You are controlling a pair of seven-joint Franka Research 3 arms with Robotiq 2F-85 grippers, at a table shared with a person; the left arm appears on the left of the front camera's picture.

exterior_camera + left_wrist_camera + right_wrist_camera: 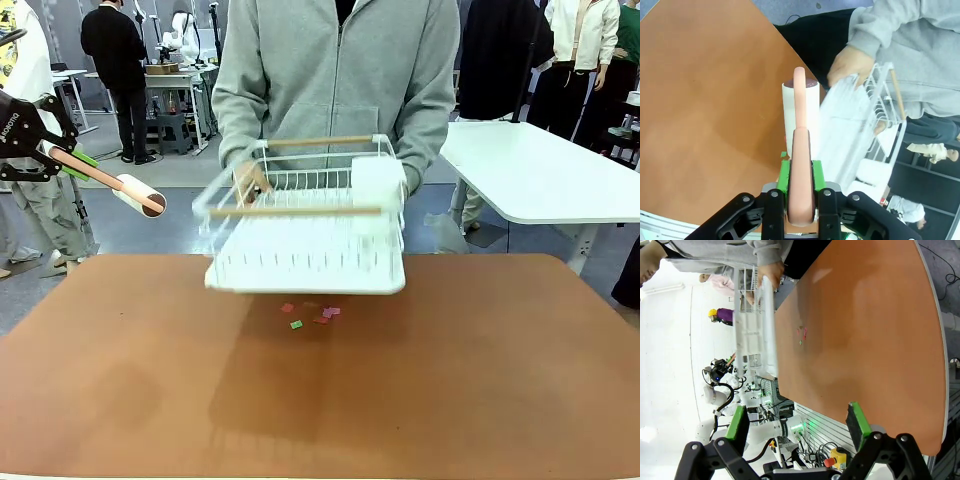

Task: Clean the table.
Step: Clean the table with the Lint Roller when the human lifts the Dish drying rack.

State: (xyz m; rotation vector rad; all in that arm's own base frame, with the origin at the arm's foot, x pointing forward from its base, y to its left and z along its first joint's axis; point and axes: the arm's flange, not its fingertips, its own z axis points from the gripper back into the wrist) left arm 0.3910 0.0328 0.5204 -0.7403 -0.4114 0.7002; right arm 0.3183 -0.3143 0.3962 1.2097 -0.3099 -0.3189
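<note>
The left hand enters at the upper left of the front view, its green pads clamped on the pink handle of a lint roller. In its own wrist view the left hand rises from the bottom edge. The handle runs straight up the middle of the frame from between the pads. White lettering on the black body of this hand sits at the left edge of the front view, sideways and too small to read. The right hand shows along the bottom of its wrist view with its two green pads standing well apart and nothing between them.

The reddish-brown worktop fills the lower half of the front view. Behind it, at the right edge, stands a white-topped table. A person in a grey zipped top stands at top centre, holding a white wire dish rack with two wooden bars. The rack is blurred and raised over the worktop's far edge, and its shadow falls on the surface below. The roller's white drum hangs in the air at the left, clear of the worktop. Just below the rack, near the frame's centre, lie a few small red, pink and green scraps.
</note>
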